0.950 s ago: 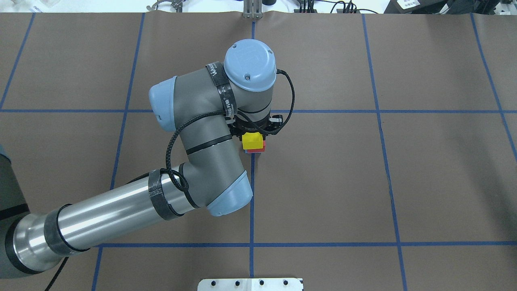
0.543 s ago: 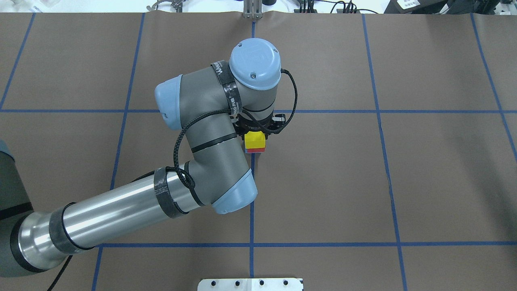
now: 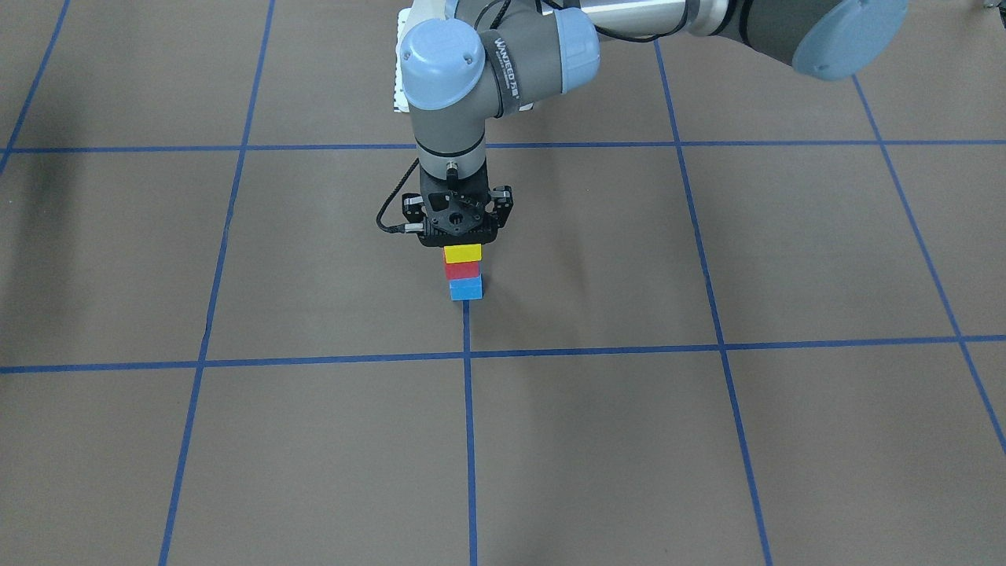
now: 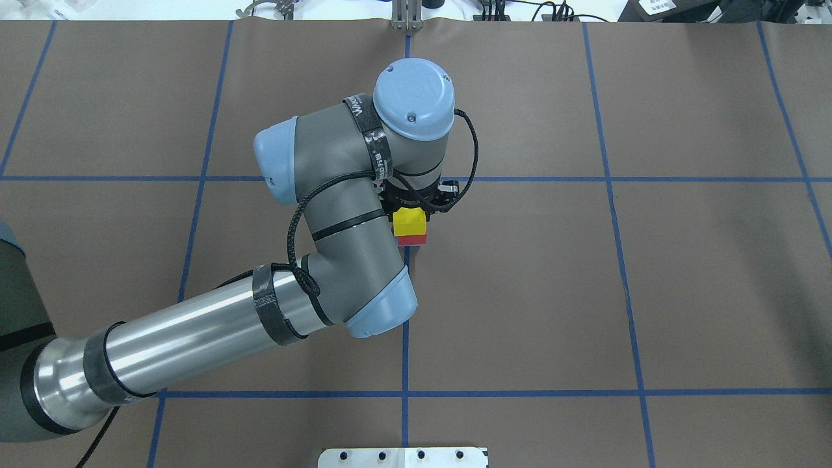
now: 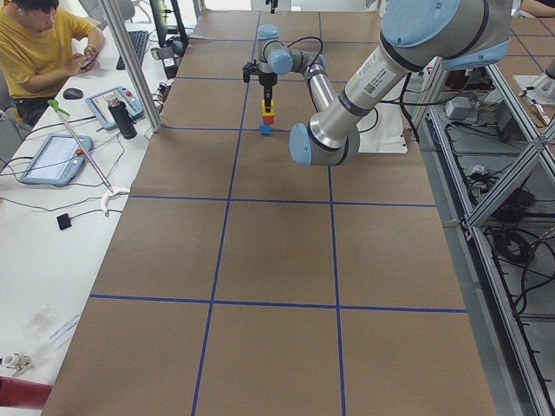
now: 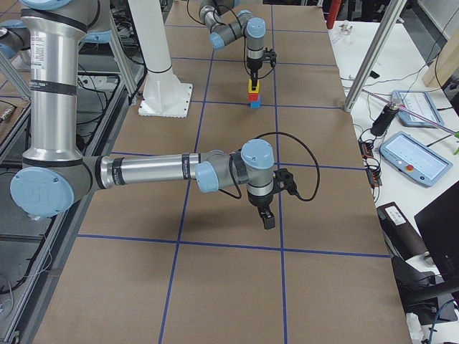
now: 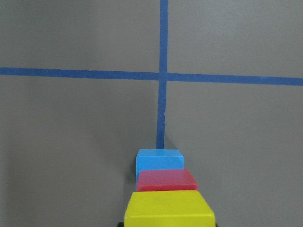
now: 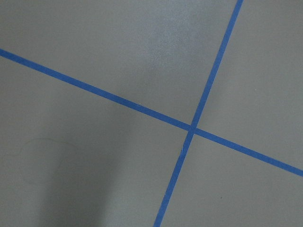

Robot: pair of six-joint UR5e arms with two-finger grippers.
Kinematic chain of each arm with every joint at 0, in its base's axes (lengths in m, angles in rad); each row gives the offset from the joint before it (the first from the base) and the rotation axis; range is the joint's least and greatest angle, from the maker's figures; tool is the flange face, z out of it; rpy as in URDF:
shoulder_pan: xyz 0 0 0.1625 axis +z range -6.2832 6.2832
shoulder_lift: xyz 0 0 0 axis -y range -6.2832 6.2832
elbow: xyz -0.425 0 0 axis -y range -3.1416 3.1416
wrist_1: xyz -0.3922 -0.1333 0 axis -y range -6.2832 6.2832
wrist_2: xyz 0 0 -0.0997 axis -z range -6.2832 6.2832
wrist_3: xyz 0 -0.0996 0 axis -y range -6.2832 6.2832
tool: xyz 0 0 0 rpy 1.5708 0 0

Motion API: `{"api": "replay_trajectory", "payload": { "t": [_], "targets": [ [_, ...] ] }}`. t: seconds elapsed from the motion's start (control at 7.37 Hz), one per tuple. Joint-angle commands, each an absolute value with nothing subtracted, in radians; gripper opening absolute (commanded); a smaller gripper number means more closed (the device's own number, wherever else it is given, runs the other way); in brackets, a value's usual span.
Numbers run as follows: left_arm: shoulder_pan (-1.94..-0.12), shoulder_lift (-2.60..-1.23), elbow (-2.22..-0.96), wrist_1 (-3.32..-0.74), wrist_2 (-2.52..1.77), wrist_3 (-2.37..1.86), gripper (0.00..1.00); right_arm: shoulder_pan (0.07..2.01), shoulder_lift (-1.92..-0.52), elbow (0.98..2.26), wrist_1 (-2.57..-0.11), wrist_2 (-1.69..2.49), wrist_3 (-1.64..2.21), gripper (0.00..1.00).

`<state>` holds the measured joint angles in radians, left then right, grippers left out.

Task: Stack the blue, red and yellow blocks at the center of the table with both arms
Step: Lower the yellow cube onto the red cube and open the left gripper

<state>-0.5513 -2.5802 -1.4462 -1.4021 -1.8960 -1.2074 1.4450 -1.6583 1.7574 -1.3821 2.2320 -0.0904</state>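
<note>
Left gripper [image 3: 462,244] atop yellow cuboid block [image 3: 463,253], squared over red block [image 3: 462,270], blue block [image 3: 466,288] for balance | its fingers' grip: we can't tell.

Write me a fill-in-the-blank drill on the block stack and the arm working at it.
1. The yellow block rests directly on the ____ block.
2. The blue block sits at the ____ of the stack, on the table.
3. The gripper right over the stack belongs to the robot's ____ arm.

Missing words: red; bottom; left.
</note>
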Motion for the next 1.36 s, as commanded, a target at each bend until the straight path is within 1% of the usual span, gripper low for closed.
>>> {"api": "replay_trajectory", "payload": {
  "t": [0.0,0.14,0.27,0.41,0.54,0.95,1.09,1.22],
  "targets": [
    [-0.551,-2.58,-1.439,-1.404,-1.896,-1.21,0.59,1.445,-1.658,1.756,-1.382,2.232,-0.091,0.99],
    [-0.551,-2.58,-1.437,-1.404,-1.894,-1.213,0.8,1.445,-1.658,1.756,-1.382,2.232,-0.091,0.99],
    [-0.551,-2.582,-1.437,-1.405,-1.894,-1.215,0.88,1.445,-1.658,1.756,-1.384,2.232,-0.091,0.99],
    [-0.551,-2.585,-1.437,-1.408,-1.894,-1.216,0.9,1.445,-1.658,1.756,-1.382,2.232,-0.091,0.99],
    [-0.549,-2.585,-1.439,-1.41,-1.896,-1.216,0.97,1.445,-1.658,1.752,-1.382,2.232,-0.091,0.99],
    [-0.551,-2.583,-1.44,-1.411,-1.896,-1.215,0.99,1.445,-1.658,1.752,-1.382,2.232,-0.091,0.99],
    [-0.552,-2.585,-1.454,-1.404,-1.896,-1.213,0.99,1.445,-1.658,1.752,-1.382,2.232,-0.091,0.99],
    [-0.572,-2.583,-1.504,-1.393,-1.898,-1.212,0.99,1.445,-1.658,1.752,-1.381,2.232,-0.091,0.99]
  ]
}}
